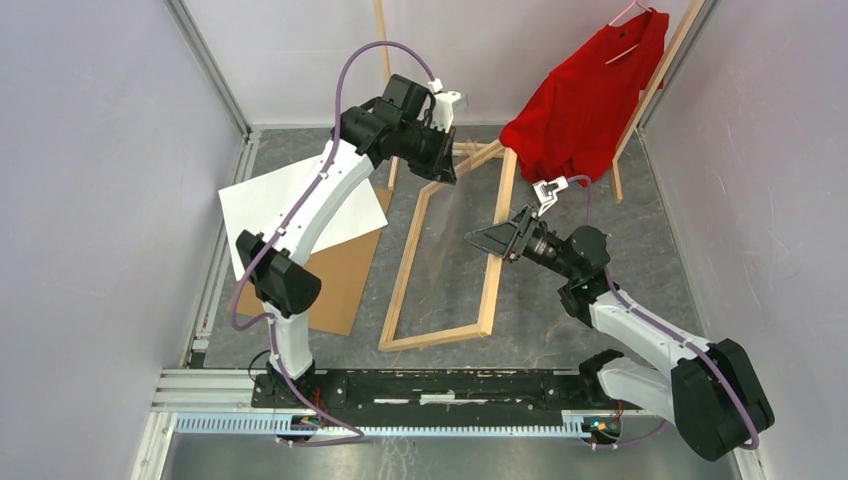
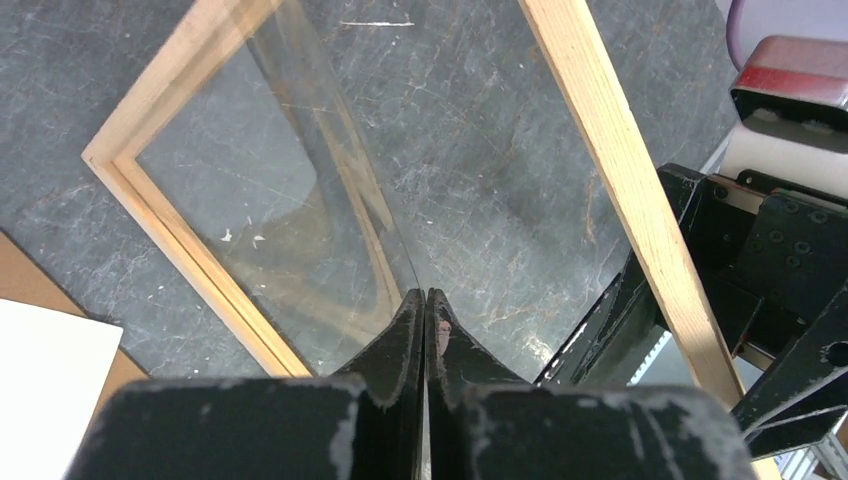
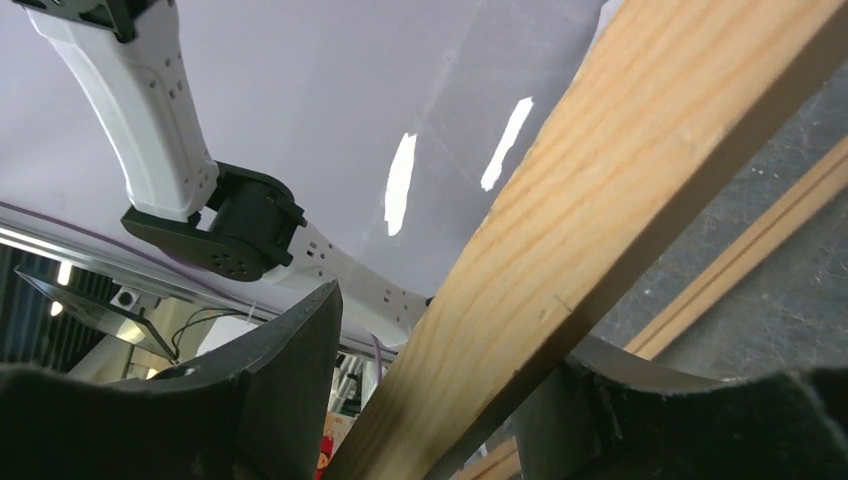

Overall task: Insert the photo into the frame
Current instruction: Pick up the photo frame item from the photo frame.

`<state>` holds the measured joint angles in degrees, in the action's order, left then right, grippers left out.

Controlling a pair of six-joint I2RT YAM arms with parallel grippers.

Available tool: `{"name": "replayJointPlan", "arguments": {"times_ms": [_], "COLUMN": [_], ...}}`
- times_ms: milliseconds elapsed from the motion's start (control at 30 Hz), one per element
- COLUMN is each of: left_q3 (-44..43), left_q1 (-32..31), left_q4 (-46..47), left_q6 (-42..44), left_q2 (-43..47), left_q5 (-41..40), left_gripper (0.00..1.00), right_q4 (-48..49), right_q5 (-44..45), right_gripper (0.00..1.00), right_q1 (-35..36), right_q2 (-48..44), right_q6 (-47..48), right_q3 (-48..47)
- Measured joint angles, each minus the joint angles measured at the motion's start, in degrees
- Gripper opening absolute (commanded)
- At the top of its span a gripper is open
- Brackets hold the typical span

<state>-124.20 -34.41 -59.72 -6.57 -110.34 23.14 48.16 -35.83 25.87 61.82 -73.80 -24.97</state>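
Left hand (image 2: 426,295) is pressed together, pinching the edge of a clear glass pane (image 2: 300,180). Right hand (image 3: 455,330) pinches one rail of the thin light-wood rectangular frame (image 1: 437,338). The large rectangular paper photo (image 1: 262,205), white side up, lies left of the left hand on a brown cardboard board (image 1: 340,285).

No text, label, brand name, number or sign can be read in any view. The photo (image 1: 250,205), left of centre in the overhead view, shows only plain white.
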Motion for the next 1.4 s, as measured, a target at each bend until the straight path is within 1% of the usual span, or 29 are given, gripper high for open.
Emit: {"name": "replayJointPlan", "arguments": {"times_ms": [100,200,367,533,667,833,867,933,1000,1200,1300,1400], "left_q3": [-0.92,-2.93,-5.7,-5.18,-1.77,0.0,0.0,0.04,0.33,0.26,-0.66,-1.03], "left_q1": [1.09,3.39,8.02,9.6,9.25,9.22,9.33,9.86,10.47,13.16,14.78,16.44], "left_q4": [-0.37,-0.52,0.04,0.28,1.07,1.6,1.6,1.46,1.09,-2.51,-3.69,-3.13], "left_q6": [0.04,0.76,5.14,11.58,16.33,20.04,20.2,20.37,20.35,19.89,18.51,16.39], "left_q2": [-0.11,-0.11,0.42,4.04,10.45,16.46,16.87,17.38,17.2,13.2,10.29,9.33], "left_q5": [0.02,-0.04,-0.98,-3.85,-4.72,-4.33,-3.43,0.13,4.55,19.78,25.57,28.98], "left_gripper": [0.02,0.02,0.02,0.02,0.02,0.02,0.02,0.02,0.02,0.02,0.02,0.02], "right_q4": [-3.34,-8.96,-24.39,-39.08,-47.91,-53.22,-53.92,-55.3,-56.48,-60.37,-61.66,-62.77], "right_q5": [-0.5,-1.2,-1.99,-0.07,2.45,4.9,5.42,6.64,7.1,8.02,9.14,10.93], "right_gripper": [0.62,0.6,0.54,0.41,0.28,0.14,0.11,0.07,0.06,0.05,0.04,0.03], "right_q1": [-0.02,-0.31,-2.27,-4.26,-4.66,-4.66,-4.68,-4.96,-5.09,-5.01,-4.98,-4.98], "right_q2": [-0.72,-2.03,-4.7,-5.7,-5.7,-4.5,-3.69,-0.94,1.29,5.27,6.27,8.48], "right_q6": [1.92,4.94,12.52,21.27,27.5,32.89,33.51,34.23,34.62,36.83,38.01,39.12], "right_q3": [-0.02,-0.2,-0.57,-0.66,-0.74,-1.07,-1.07,-1.46,-1.95,-3.65,-4.74,-5.77]}}
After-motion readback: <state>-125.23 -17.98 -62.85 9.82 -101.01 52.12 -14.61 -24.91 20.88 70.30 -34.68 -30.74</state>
